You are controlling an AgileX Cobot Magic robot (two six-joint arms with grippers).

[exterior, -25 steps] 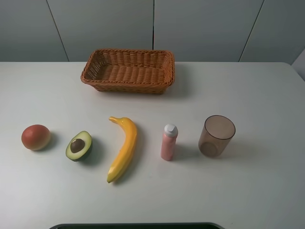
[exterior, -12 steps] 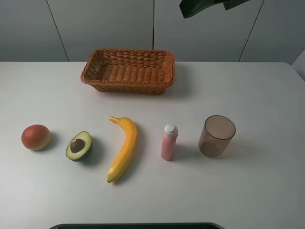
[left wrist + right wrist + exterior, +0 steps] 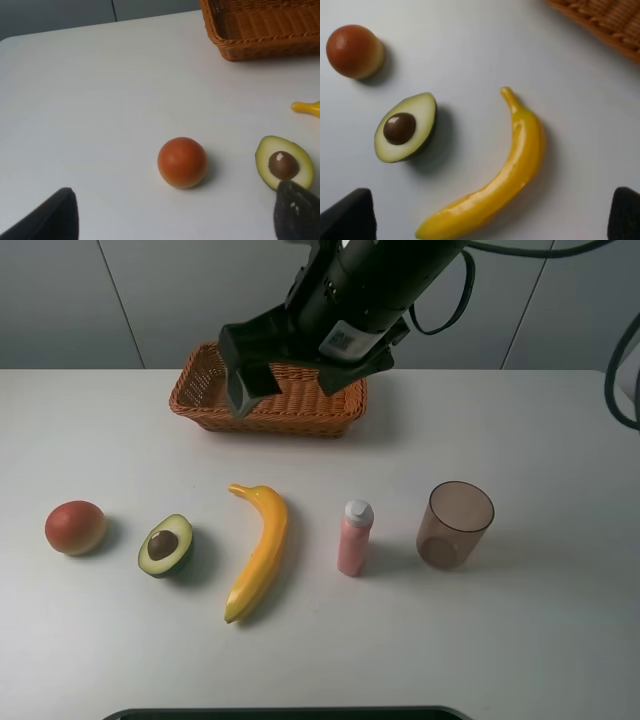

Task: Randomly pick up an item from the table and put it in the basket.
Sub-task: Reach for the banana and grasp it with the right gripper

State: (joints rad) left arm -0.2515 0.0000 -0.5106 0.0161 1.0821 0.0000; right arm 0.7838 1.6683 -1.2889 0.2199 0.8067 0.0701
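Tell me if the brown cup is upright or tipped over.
Upright: the cup stands on its base on the table, open rim facing up.

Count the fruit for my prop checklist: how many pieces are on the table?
3. In the high view, the round orange-red fruit lies farthest left, then the halved avocado, then the banana, left of the pink bottle. The arm hides part of the basket.
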